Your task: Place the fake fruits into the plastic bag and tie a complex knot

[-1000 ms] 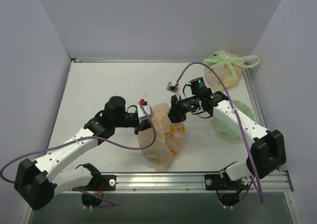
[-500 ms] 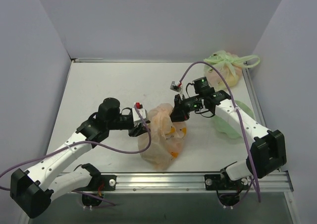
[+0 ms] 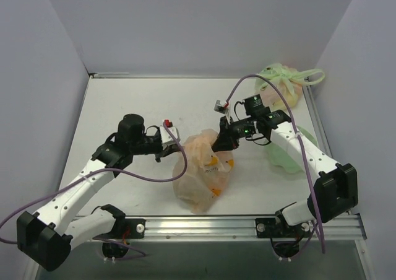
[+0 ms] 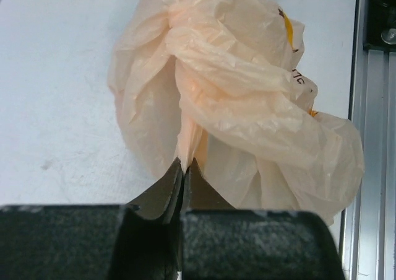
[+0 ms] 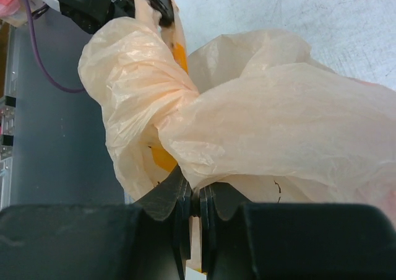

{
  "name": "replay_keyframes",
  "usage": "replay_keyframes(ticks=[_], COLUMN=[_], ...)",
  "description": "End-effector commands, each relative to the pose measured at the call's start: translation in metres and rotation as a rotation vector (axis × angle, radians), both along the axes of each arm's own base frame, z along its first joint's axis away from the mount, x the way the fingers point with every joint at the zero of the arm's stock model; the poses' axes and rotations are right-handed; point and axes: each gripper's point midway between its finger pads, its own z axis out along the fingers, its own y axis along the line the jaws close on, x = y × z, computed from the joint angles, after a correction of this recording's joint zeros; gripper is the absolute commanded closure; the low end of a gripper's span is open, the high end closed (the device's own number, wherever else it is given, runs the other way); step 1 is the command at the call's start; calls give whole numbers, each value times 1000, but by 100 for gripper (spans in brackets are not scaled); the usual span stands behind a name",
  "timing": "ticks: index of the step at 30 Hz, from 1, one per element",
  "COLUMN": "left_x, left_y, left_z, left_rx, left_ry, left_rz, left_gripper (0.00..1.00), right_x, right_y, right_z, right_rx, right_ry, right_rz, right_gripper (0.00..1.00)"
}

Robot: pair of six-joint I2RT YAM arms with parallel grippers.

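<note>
Pinching left gripper point(image 3: 172, 148): jaws pressed together on a thin fold of peach film at the left side of the plastic bag point(image 3: 199, 176), no gap between the tips in the left wrist view.
Right gripper point(image 3: 221, 145): jaws closed on another fold of the same film at the upper right of the bag.
Bag position: crumpled on the table point(image 3: 124, 106) between the two grippers, near the front rail point(image 3: 204, 224), film drawn up toward each grip.
Fake fruits: orange-yellow patches visible through the film; cannot tell print from pieces.
Pale green bag point(image 3: 281, 85): far right corner, well apart.
Light green sheet point(image 3: 288, 153): beneath the right forearm.
</note>
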Motion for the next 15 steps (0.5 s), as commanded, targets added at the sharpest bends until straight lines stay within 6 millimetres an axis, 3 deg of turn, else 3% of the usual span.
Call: replay_keyframes(ticks=[1, 6, 10, 15], left_x=[-2, 12, 20, 27], left_y=[37, 80, 94, 103], left_z=[5, -11, -23, -30], left_rx=[61, 137, 182, 220], left_ry=[-65, -85, -79, -89], left_rz=[46, 153, 197, 229], left_gripper=[100, 100, 100, 100], right_x=[3, -6, -9, 2], right_y=[-26, -51, -65, -79], right_z=[11, 1, -5, -5], right_rx=[-45, -123, -160, -176], right_ry=[-89, -125, -152, -162], right_rz=[0, 26, 46, 8], right_gripper=[100, 100, 100, 100])
